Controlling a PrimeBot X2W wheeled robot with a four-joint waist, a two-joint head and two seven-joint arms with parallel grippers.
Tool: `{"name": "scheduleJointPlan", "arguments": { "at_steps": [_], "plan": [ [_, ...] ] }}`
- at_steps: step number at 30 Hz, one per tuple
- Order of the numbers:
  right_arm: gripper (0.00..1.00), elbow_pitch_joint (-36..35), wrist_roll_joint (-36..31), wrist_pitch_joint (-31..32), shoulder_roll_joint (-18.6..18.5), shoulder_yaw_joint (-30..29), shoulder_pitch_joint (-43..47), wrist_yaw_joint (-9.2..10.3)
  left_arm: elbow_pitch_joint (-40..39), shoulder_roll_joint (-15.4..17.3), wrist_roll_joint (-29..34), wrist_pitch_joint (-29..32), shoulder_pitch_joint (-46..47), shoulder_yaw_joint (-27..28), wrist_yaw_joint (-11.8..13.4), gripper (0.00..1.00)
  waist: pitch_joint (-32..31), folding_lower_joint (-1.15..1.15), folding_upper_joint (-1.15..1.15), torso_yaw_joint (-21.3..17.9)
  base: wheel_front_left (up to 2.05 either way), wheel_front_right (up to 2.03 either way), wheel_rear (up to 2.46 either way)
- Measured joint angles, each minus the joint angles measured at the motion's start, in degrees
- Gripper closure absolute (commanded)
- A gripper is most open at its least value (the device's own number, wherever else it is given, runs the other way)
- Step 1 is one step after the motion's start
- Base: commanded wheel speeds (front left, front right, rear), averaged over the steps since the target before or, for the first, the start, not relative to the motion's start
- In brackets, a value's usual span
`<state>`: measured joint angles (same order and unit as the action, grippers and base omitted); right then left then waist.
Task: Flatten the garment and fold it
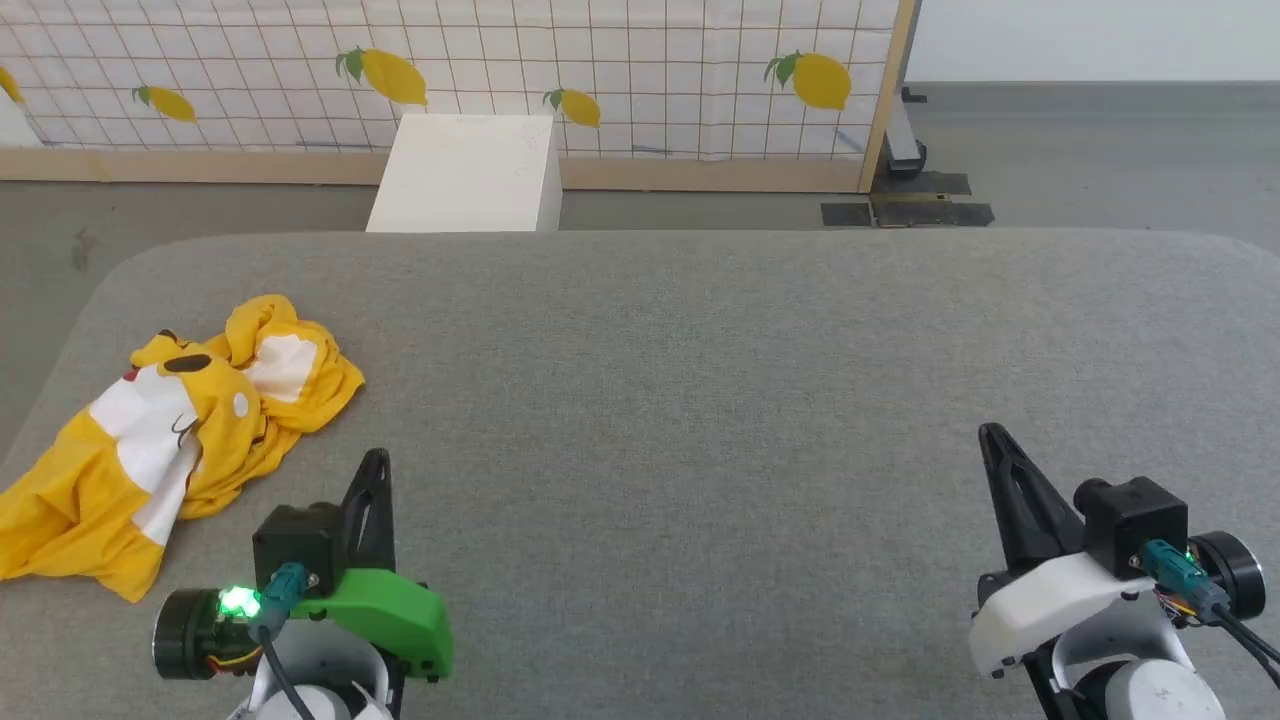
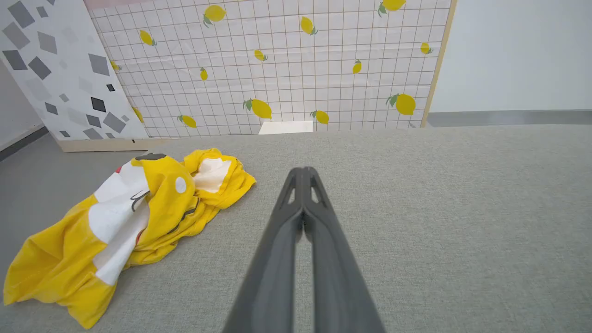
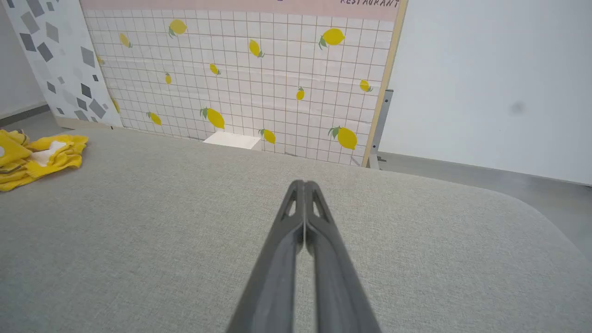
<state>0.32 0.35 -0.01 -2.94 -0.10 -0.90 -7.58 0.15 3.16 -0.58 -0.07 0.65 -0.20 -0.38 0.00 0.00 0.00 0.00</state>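
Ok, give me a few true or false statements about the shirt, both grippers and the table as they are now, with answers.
1. The garment lies crumpled near the left edge of the table. True.
2. The left gripper is shut and holds nothing. True.
3. The right gripper grips a sleeve. False: it is shut on nothing, well apart from the garment.
4. The white box stands on the table. False: it stands on the floor beyond the table.

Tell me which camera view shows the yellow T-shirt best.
The left wrist view: the T-shirt lies close, large and whole, its crumpled folds and face print clear. The head view shows it smaller, touching the left edge. In the right wrist view it is far, small and cut off by the left edge.
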Motion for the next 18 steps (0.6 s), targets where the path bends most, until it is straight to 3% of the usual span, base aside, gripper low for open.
{"name": "scheduleJointPlan", "arguments": {
  "at_steps": [18],
  "plan": [
    [1.00, 0.0, 0.0, 0.0, 0.0, 0.0, 0.0, 0.00, 0.0, 0.0, 0.0, 0.0, 0.0, 0.0, 0.0, 1.00, 0.0, 0.00, 0.00, 0.0, 0.00, 0.00, 0.00]
  ]
}}
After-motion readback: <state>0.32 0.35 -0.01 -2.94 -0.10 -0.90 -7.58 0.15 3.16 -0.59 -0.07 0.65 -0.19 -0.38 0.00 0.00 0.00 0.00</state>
